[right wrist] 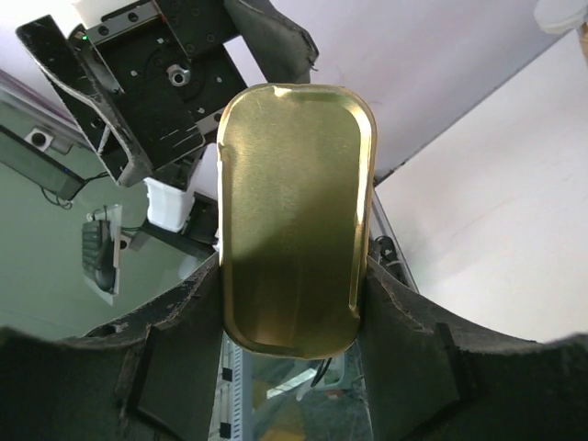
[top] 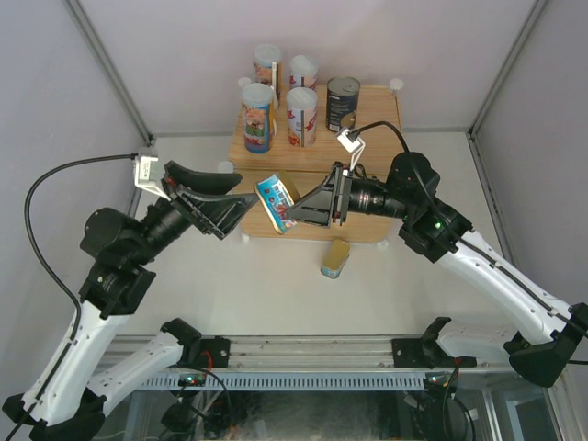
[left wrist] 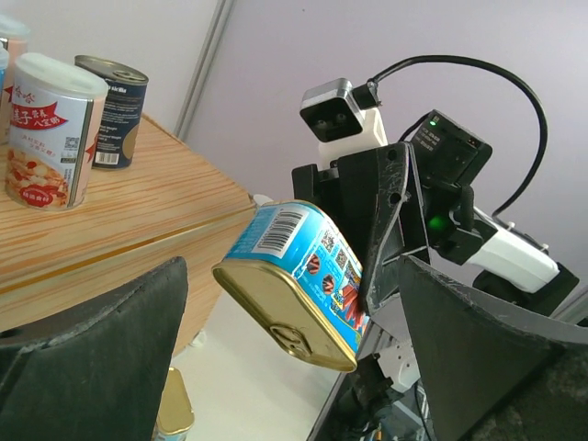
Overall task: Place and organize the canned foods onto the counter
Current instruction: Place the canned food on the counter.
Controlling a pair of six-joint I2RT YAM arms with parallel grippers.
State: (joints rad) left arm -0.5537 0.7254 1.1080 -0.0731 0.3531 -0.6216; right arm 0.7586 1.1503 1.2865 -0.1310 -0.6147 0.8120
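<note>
My right gripper [top: 294, 213] is shut on a flat gold tin with a blue label [top: 277, 202] and holds it tilted in the air before the counter's front. In the right wrist view the tin [right wrist: 294, 220] sits between both fingers [right wrist: 184, 340]. My left gripper [top: 244, 193] is open just left of the tin, and in its wrist view the tin [left wrist: 294, 285] hangs ahead between the spread fingers [left wrist: 101, 358], untouched. The wood-grain counter [top: 381, 108] bears four tall white-lidded cans [top: 258, 117] and a dark can [top: 343, 98]. A second gold tin [top: 335, 258] lies on the table.
Grey walls and frame posts close in the back and sides. The counter's near edge [left wrist: 138, 207] is close to the held tin. The second tin [left wrist: 173, 413] lies below my right gripper. A rail [top: 303, 354] runs along the table's near edge.
</note>
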